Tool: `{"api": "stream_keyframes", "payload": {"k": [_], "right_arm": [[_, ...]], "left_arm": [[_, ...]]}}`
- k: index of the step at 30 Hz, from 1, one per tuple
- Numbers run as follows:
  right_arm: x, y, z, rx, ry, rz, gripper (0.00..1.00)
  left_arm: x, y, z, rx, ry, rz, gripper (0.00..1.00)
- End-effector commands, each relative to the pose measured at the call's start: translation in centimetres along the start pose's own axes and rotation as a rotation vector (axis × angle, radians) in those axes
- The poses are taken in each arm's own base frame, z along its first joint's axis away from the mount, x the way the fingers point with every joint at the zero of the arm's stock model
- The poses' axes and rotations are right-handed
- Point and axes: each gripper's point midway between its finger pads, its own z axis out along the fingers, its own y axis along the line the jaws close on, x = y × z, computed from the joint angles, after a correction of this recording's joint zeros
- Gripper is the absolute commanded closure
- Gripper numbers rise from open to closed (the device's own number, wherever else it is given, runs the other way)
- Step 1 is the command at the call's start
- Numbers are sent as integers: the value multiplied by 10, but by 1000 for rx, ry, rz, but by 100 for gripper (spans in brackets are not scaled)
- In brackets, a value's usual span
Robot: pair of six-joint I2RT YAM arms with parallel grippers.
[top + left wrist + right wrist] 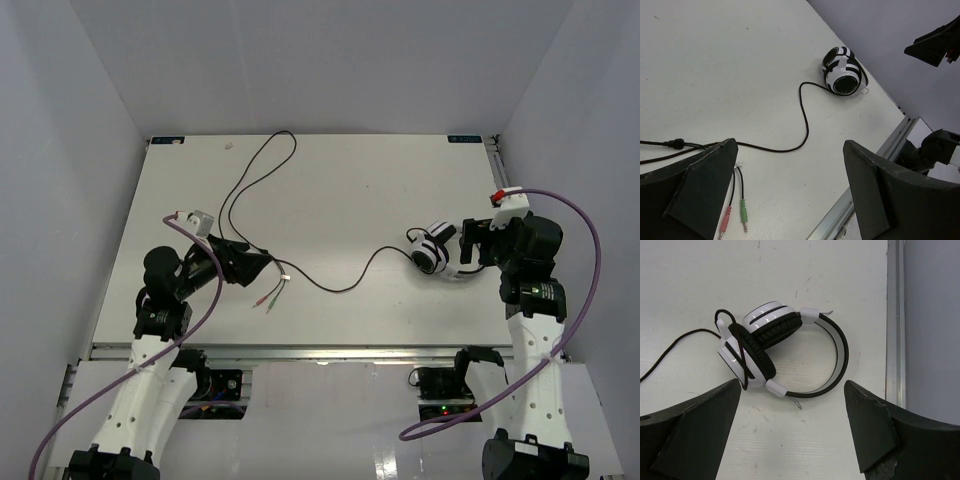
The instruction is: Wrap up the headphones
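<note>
Headphones [765, 350] lie on the table [690, 280], cable [805, 120] ending in pink, green plugs [743, 211].

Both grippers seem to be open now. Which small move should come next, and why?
Probably lower the right gripper and close it on the headphones. The cable lies loose across the table, nothing is grasped, and the open right gripper hovers over the headphones.
</note>
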Motion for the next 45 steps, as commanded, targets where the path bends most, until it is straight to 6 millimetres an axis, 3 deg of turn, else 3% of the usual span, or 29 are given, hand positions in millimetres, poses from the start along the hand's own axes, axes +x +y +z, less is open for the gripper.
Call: {"api": "stream_keyframes", "payload": {"k": [1, 3, 5, 8, 11, 14, 15, 17, 19, 21, 23, 26, 31, 36, 40, 45], "right_arm": [[-1, -4, 1, 12, 18, -1, 10], [1, -4, 3, -3, 40, -41, 10], [22, 11, 4, -143, 138, -182, 10], [46, 23, 19, -266, 282, -147, 10], [45, 25, 31, -313, 300, -78, 10], [48, 9, 47, -279, 349, 66, 5], [49, -2, 53, -238, 362, 108, 9], [59, -25, 60, -121, 413, 193, 38], [66, -42, 66, -25, 429, 242, 43], [78, -53, 69, 44, 456, 283, 39], [88, -53, 75, 53, 466, 309, 30], [102, -52, 87, 44, 502, 335, 26], [136, -64, 110, 105, 634, 395, 27], [156, -62, 128, 97, 702, 451, 32], [166, -62, 134, 96, 720, 455, 42], [178, -56, 138, 66, 740, 464, 78]], "left_arm": [[5, -5, -1, 28, 18, 10, 2], [6, -6, -1, 33, 21, 9, 2], [6, -6, -1, 34, 21, 10, 2], [6, -7, -1, 37, 20, 12, 2], [7, -7, -1, 40, 21, 12, 2], [7, -7, -1, 41, 22, 11, 2], [7, -8, -1, 44, 23, 11, 2], [6, -9, -1, 47, 19, 16, 2], [5, -10, -2, 50, 15, 19, 2], [6, -11, -3, 53, 14, 20, 2], [5, -12, -3, 58, 15, 19, 2], [6, -13, -3, 61, 15, 19, 2], [4, -14, -4, 63, 9, 27, 2], [-1, -16, -3, 74, -10, 48, 2], [-1, -16, -3, 76, -10, 48, 2], [0, -17, -3, 83, -5, 45, 2]]}}
